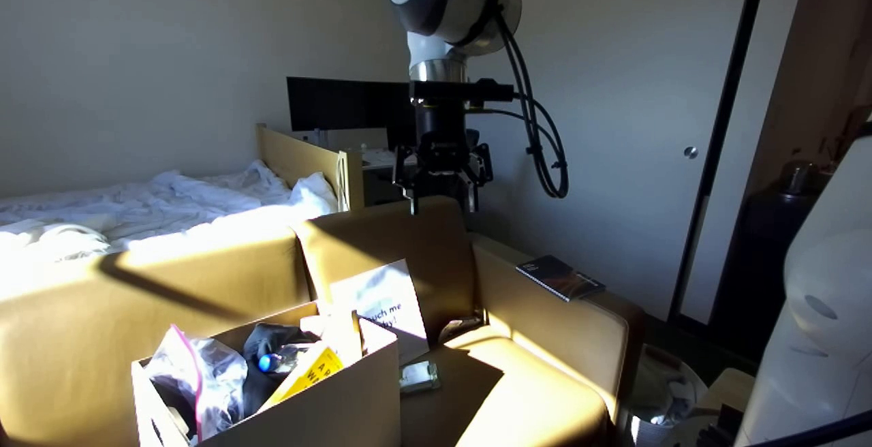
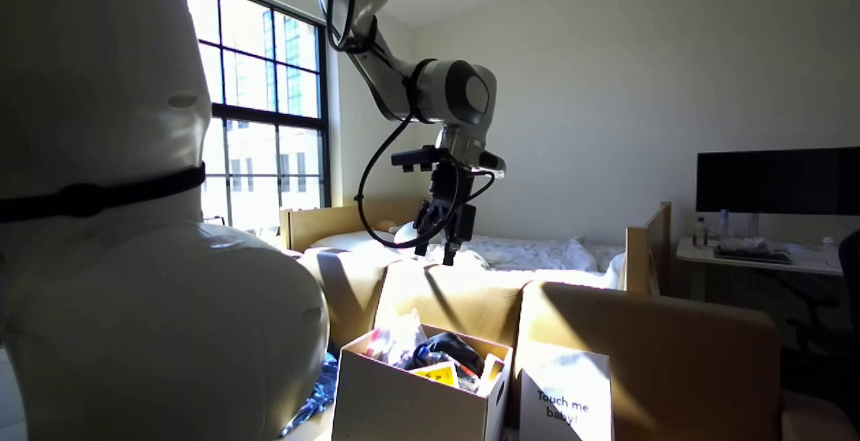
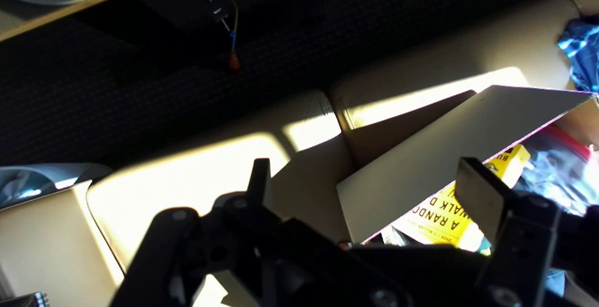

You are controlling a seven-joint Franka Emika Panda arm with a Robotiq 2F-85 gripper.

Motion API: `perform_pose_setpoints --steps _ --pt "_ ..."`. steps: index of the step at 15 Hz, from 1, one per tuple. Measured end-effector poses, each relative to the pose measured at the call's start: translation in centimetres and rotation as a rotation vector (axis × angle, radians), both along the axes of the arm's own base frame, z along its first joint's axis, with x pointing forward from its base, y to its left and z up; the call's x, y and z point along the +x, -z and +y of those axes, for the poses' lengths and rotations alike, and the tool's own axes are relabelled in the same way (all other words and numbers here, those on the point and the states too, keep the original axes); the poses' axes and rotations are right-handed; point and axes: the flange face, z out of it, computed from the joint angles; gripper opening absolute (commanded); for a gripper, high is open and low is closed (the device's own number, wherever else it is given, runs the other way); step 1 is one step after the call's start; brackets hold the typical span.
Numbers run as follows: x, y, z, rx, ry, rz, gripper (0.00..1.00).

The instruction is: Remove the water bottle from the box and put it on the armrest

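Observation:
The water bottle [image 1: 291, 358] lies in the box among other items, its blue cap pointing left in an exterior view. I cannot make it out in the wrist view. The brown box [image 1: 340, 399] stands on the sofa seat; its side wall [image 3: 421, 157] crosses the wrist view. A tan armrest [image 1: 569, 338] ends the sofa on the right of that exterior view and shows at lower left in the wrist view [image 3: 47, 246]. My gripper [image 1: 443, 208] hangs above the sofa, higher than the box, fingers spread wide with nothing between them.
On the armrest lies a dark spiral notebook [image 1: 560, 276]. A white sign [image 1: 392, 304] leans against the backrest beside the box. Inside the box are a yellow book [image 3: 442, 218] and a clear bag with a pink seal [image 1: 204, 379]. A small packet [image 1: 419, 377] rests on the seat.

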Motion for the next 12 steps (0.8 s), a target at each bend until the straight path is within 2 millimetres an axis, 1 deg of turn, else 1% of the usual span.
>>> perform_pose_setpoints --steps 6,8,10,12 --pt "0.0 0.1 0.0 0.000 0.001 0.002 1.00" --pt "0.5 1.0 0.5 -0.024 0.045 0.034 1.00" --pt "2.3 2.7 2.3 -0.090 0.124 0.052 1.00" --pt "4.6 4.5 5.2 -0.186 0.171 0.059 1.00"
